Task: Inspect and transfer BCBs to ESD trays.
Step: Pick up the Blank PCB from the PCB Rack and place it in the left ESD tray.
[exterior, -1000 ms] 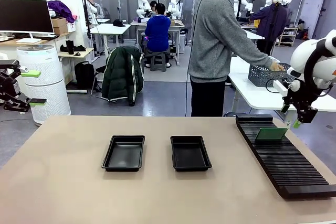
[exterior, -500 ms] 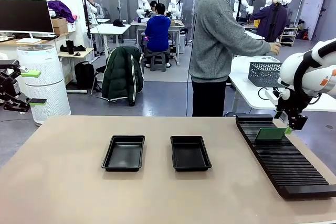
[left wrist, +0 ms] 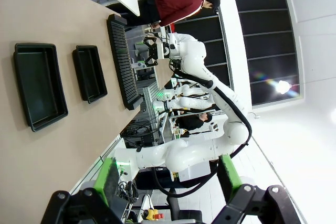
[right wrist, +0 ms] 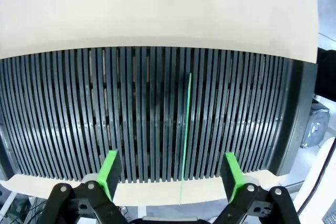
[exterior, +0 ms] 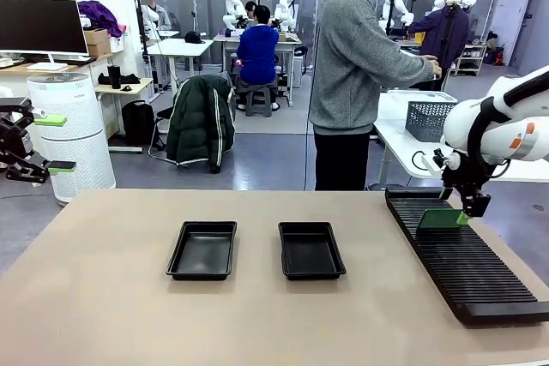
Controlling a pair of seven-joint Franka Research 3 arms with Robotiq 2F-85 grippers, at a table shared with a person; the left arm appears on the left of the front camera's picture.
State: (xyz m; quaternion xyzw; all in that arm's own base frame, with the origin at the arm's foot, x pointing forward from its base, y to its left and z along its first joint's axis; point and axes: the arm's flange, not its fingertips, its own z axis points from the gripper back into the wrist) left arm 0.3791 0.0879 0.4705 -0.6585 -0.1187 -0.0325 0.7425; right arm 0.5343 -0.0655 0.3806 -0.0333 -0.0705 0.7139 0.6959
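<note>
Since a second ago the right gripper (exterior: 469, 207) has come in from the right and lower, and now it hangs just above the BCB (exterior: 443, 218). The person (exterior: 352, 66) at the far side has also drawn the hand back from the grey basket (exterior: 433, 119).

From the front, the BCB stands on its edge in a slot near the far end of the long black rack (exterior: 467, 272), with its green face to the camera. The two ESD trays (exterior: 202, 277) (exterior: 313, 276) lie side by side in the middle of the table (exterior: 257, 323), well apart from the rack, and nothing is inside them.

In the right wrist view the same board is only a thin green line (right wrist: 185, 129) across the ribs of the rack. It runs between the two green pads (right wrist: 109, 172), which are spread wide and do not touch it.

The left gripper (exterior: 57, 142) waits beyond the left edge of the table, fingers spread and holding nothing. Its wrist camera sees both trays (left wrist: 39, 85) (left wrist: 89, 72) and the rack sideways, with the right arm (left wrist: 184, 56) bent over the rack's end.
</note>
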